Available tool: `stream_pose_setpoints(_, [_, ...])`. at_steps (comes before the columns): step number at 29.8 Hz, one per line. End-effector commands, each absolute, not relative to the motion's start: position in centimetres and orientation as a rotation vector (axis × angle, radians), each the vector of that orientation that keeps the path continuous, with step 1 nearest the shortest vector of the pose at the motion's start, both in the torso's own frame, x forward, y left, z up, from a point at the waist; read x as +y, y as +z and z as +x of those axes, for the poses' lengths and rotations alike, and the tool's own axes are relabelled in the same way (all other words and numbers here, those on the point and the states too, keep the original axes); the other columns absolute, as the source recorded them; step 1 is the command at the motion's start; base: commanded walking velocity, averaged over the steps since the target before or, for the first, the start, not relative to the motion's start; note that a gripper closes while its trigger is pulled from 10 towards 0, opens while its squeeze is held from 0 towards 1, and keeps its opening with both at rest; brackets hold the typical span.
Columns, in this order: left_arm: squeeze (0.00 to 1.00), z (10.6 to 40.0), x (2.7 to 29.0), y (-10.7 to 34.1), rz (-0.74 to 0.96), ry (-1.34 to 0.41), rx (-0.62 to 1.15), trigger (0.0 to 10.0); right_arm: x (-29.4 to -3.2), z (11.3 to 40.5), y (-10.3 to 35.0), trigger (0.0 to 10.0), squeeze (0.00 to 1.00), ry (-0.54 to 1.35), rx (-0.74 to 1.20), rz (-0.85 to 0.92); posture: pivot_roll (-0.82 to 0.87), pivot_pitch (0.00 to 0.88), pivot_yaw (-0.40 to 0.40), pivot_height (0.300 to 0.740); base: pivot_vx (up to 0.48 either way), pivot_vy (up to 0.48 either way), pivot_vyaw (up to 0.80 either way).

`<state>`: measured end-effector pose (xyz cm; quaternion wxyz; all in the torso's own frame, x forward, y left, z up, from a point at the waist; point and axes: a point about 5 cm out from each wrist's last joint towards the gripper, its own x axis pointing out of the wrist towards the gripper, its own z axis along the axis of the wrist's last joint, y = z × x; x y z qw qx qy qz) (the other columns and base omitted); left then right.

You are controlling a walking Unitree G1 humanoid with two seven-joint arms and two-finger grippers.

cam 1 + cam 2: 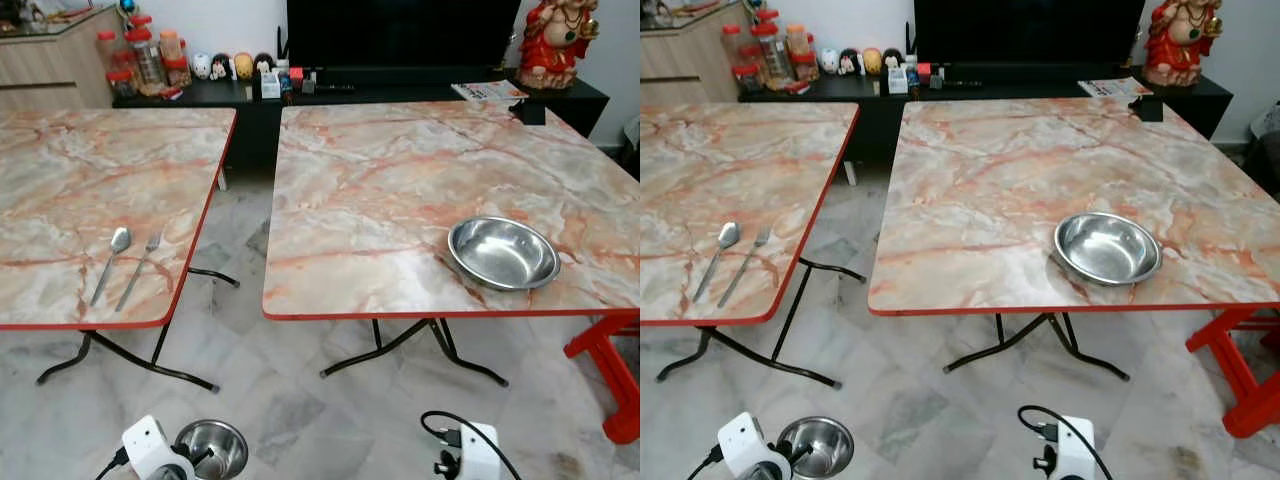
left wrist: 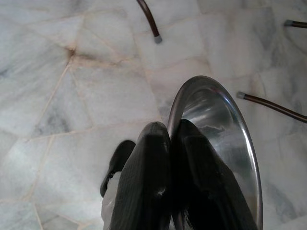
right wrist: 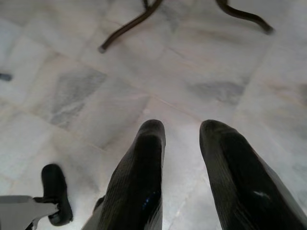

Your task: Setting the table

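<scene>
The small steel bowl (image 2: 218, 143) was pinched by its rim in your left end effector (image 2: 175, 139), both fingers closed on it, carried low over the marble floor (image 1: 300, 400). Ahead and above it stood the right table (image 1: 400, 180) with a larger steel bowl (image 1: 503, 252) near its front edge, and the left table (image 1: 90, 180) with a spoon (image 1: 110, 262) and fork (image 1: 140, 268). Your right end effector (image 3: 182, 139) hung empty, fingers parted; you needed to keep the bowl level, clear the red edge, then release.
</scene>
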<state>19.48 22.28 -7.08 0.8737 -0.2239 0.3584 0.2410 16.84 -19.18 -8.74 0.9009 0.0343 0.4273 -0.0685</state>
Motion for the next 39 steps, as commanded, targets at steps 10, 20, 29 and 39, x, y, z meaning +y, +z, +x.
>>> stream_pose_setpoints(10, [0.0, 19.42, 22.11, -7.17, -0.456, 0.491, 0.76, 10.0, -19.55, 16.91, -8.68, 10.0, 0.0, -0.153, 0.886, 0.074, -0.04, 0.0, -0.01, 0.74, 0.25, -0.368, 0.06])
stream_pose_setpoints(20, [0.0, 19.47, 22.06, -7.14, -0.464, 0.497, 0.753, 10.0, -19.69, 16.78, -8.72, 10.0, 0.0, -0.156, 0.891, 0.067, -0.03, 0.0, -0.016, 0.74, 0.258, -0.383, 0.0])
stream_pose_setpoints(29, [0.0, 19.7, 21.83, -7.05, -0.472, 0.494, 0.745, 10.0, -19.82, 16.93, -8.64, 10.0, 0.0, -0.165, 0.886, 0.074, -0.03, 0.0, -0.022, 0.74, 0.257, -0.383, 0.0])
stream_pose_setpoints(39, [0.0, 19.68, 21.83, -7.06, -0.471, 0.486, 0.744, 10.0, -19.72, 16.39, -8.98, 10.0, 0.0, -0.182, 0.928, 0.083, -0.04, 0.0, -0.019, 0.74, 0.258, -0.383, -0.45])
